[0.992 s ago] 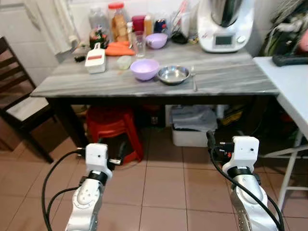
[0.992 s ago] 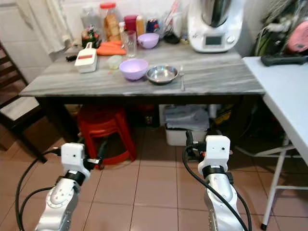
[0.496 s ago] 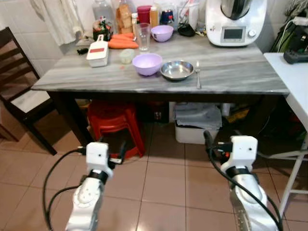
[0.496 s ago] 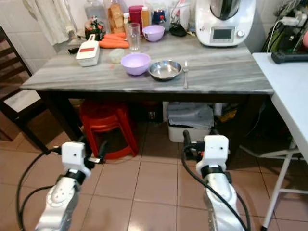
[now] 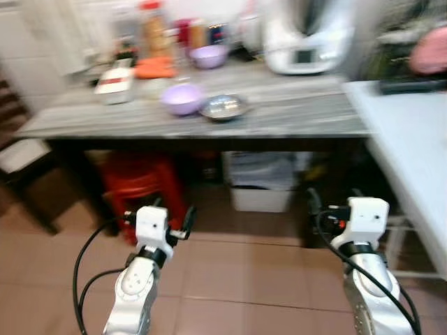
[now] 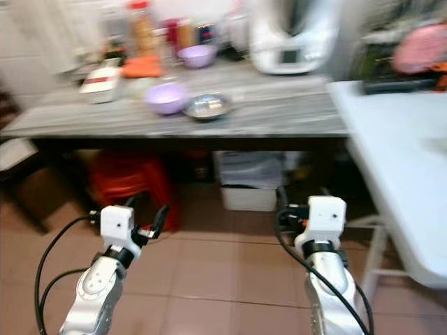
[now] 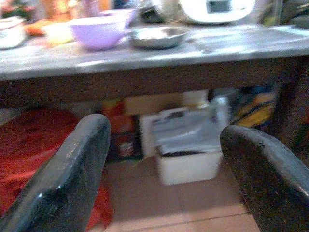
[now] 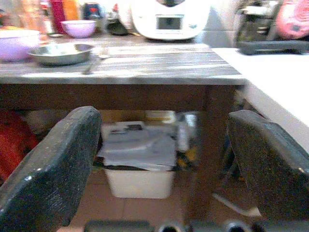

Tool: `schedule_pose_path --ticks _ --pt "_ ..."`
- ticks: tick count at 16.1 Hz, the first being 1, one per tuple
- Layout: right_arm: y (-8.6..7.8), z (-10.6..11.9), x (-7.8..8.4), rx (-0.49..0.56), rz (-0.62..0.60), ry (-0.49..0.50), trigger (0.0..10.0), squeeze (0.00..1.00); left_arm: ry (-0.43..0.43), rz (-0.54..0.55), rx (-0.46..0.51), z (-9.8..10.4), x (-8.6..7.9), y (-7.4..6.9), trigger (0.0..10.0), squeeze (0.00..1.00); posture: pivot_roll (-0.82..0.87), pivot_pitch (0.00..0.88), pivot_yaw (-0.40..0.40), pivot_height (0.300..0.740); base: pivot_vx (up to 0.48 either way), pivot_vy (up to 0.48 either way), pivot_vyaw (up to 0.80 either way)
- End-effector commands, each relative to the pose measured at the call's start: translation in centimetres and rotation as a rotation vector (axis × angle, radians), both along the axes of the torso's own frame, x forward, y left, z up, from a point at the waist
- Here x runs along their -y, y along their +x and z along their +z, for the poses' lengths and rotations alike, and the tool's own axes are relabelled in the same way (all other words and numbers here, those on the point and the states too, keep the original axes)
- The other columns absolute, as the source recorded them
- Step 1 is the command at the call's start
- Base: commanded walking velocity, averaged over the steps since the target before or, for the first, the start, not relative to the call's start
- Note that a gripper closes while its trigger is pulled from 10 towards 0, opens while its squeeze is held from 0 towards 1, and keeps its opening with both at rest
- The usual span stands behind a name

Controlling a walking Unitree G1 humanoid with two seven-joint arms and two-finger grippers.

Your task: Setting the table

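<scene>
Camera shift: whole head view is swinging toward the robot's right versus half a second ago, blurred now; more of the white table is coming in at 3 o'clock, the chair is sliding out at 9 o'clock. Objects themselves are not moving.
Left gripper (image 7: 159, 169): hanging low in front of the robot, fingers spread wide, holding nothing, pointing at the space under the grey table.
Right gripper (image 8: 164, 169): same pose, fingers spread wide, empty, facing the table leg and the white bin (image 8: 139, 180) beneath.
Below the table: red stool (image 5: 136, 183) is sitting at 10 o'clock from the left gripper, bin with grey stuff on top at 12 o'clock between the two arms.
Grey table (image 5: 293, 118): standing ahead at 12 o'clock, well apart from both grippers.
Tableware: lilac bowl (image 5: 181, 98) and steel bowl (image 5: 223, 107) are sitting just beside each other near the front edge; a fork (image 8: 91, 64) is lying just at 3 o'clock of the steel bowl. Second small lilac bowl (image 5: 208, 56) is sitting further back.
Back clutter: white slicer-like item (image 5: 114, 81), orange items (image 5: 155, 68), bottles and a white kitchen machine (image 5: 306, 35); too blurred for detail.
White table (image 6: 398, 160): at 3 o'clock, bare near edge, dark object at its far end.
Progress: judging as early; nothing is being carried, no place setting is visible on the white table, bowls and fork are waiting untouched.
Left to do: probably approaching, picking up bowls and fork, laying them out.
</scene>
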State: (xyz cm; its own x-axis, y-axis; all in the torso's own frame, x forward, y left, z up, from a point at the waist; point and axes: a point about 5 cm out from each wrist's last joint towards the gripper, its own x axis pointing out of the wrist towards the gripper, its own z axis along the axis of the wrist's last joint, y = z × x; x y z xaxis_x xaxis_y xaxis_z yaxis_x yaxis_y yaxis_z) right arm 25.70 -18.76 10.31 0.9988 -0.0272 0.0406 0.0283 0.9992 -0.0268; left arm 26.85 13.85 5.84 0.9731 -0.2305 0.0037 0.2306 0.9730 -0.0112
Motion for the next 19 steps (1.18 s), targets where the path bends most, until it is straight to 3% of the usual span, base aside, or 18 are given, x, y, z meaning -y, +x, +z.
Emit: schedule_pose_path --ticks 1,14,19 --pt "0.18 0.14 -1.04 0.005 0.037 0.018 10.0 0.0 0.014 0.032 -0.011 -0.28 -1.31 -0.17 10.0 0.0 -0.08 0.0 0.073 0.74 0.0 -0.289 0.0" --pt "0.37 0.45 -1.13 0.018 0.051 0.006 10.0 0.0 0.013 0.012 -0.007 -0.27 -0.82 0.07 10.0 0.0 -0.09 0.0 0.076 0.74 0.0 -0.292 0.0" --pt "0.43 0.46 -1.27 0.02 0.05 0.009 10.0 0.0 0.015 0.006 -0.007 -0.25 -0.78 0.12 10.0 0.0 -0.08 0.0 0.079 0.74 0.0 -0.451 0.0"
